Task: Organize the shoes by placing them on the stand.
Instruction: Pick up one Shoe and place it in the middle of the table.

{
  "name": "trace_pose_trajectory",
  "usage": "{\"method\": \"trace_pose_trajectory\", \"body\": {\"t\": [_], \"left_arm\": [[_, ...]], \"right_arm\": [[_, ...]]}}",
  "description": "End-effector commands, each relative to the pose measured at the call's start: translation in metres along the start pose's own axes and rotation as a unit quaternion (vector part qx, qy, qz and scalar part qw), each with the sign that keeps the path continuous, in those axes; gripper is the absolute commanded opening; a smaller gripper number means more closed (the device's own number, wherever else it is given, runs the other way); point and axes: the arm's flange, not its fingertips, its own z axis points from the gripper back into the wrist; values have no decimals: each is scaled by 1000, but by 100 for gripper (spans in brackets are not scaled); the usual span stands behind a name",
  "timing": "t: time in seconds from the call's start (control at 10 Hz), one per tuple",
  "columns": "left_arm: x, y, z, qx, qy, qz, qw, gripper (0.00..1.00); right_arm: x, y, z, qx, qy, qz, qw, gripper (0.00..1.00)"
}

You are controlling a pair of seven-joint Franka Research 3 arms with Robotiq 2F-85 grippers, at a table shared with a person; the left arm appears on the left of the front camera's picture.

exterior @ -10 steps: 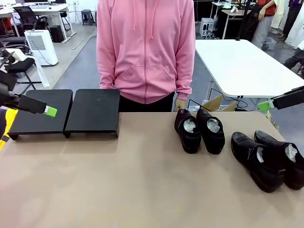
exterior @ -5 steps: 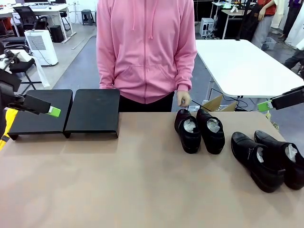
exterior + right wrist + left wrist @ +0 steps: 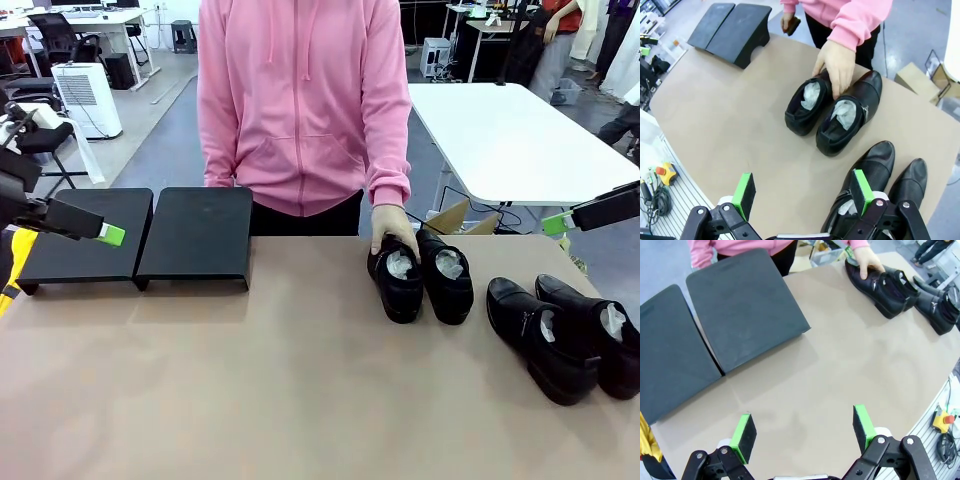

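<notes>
**Front view.** The stand [image 3: 195,235], two matte-black panels side by side, sits at the far left of the counter [image 3: 300,390] with its top bare. Four black shoes lie on the counter well to its right. There is a middle pair [image 3: 420,275] near the far edge and an outer pair [image 3: 565,340] by the right edge, all stuffed with white paper. The person's hand [image 3: 393,225] rests on the far end of the middle pair's left shoe. The left hand [image 3: 108,235] hangs above the stand's left panel. The right hand [image 3: 556,222] hangs beyond the counter's far right corner. Both are seen side-on, so their spread is not legible here.

**Left wrist view.** The left hand [image 3: 804,432] has its jaws spread wide and grips nothing, with bare counter below. The stand [image 3: 745,305] lies ahead, and the shoes [image 3: 880,285] are farther off under the person's hand [image 3: 867,262].

**Right wrist view.** The right hand [image 3: 801,195] is likewise spread wide and empty, poised above the outer pair [image 3: 875,175]. The middle pair [image 3: 825,112] lies just beyond, with the person's hand [image 3: 837,62] on top. The stand [image 3: 735,30] is at the far corner.
</notes>
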Motion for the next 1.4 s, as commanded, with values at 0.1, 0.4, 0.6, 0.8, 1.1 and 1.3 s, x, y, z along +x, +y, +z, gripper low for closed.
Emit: {"method": "trace_pose_trajectory", "body": {"t": [0.1, 0.4, 0.6, 0.8, 1.1, 1.3], "left_arm": [[-1, 2, 2, -4, 1, -6, 1000, 100], [-1, 2, 2, -4, 1, -6, 1000, 100], [-1, 2, 2, -4, 1, -6, 1000, 100], [-1, 2, 2, -4, 1, -6, 1000, 100], [-1, 2, 2, -4, 1, -6, 1000, 100], [-1, 2, 2, -4, 1, -6, 1000, 100]], "right_arm": [[0, -2, 0, 8, -4, 6, 1000, 100], [0, 9, 4, -9, 68, -26, 997, 100], [1, 15, 4, -24, 82, -19, 996, 93], [1, 14, 5, -53, 76, -18, 996, 55], [-11, 8, -9, -162, 136, -30, 977, 55], [-25, 6, -19, -198, 171, -36, 965, 55]]}}
